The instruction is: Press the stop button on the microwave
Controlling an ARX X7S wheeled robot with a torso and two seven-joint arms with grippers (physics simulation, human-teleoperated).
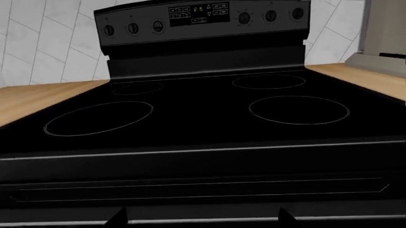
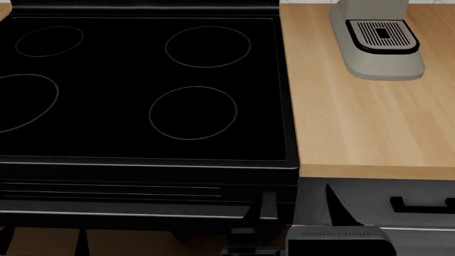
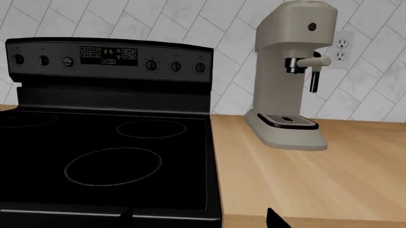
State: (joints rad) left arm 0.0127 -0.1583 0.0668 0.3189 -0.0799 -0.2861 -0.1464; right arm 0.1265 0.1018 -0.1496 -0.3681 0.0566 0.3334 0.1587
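The microwave and its stop button are out of view in all views. My left gripper [image 1: 201, 218] is open and empty; only its two dark fingertips [image 1: 118, 218] show, spread wide in front of the black stove's front edge. My right gripper [image 3: 201, 218] is open and empty, with its fingertips [image 3: 276, 219] low in front of the seam between stove and wooden counter. In the head view the right gripper [image 2: 300, 209] hangs in front of the stove's right front corner, below counter height.
A black glass-top stove [image 2: 142, 90] with a control panel [image 3: 108, 56] fills the left. A wooden counter [image 2: 363, 112] lies to its right, with a beige espresso machine [image 3: 292, 71] at the back. A dark drawer with a handle [image 2: 419, 204] is below the counter.
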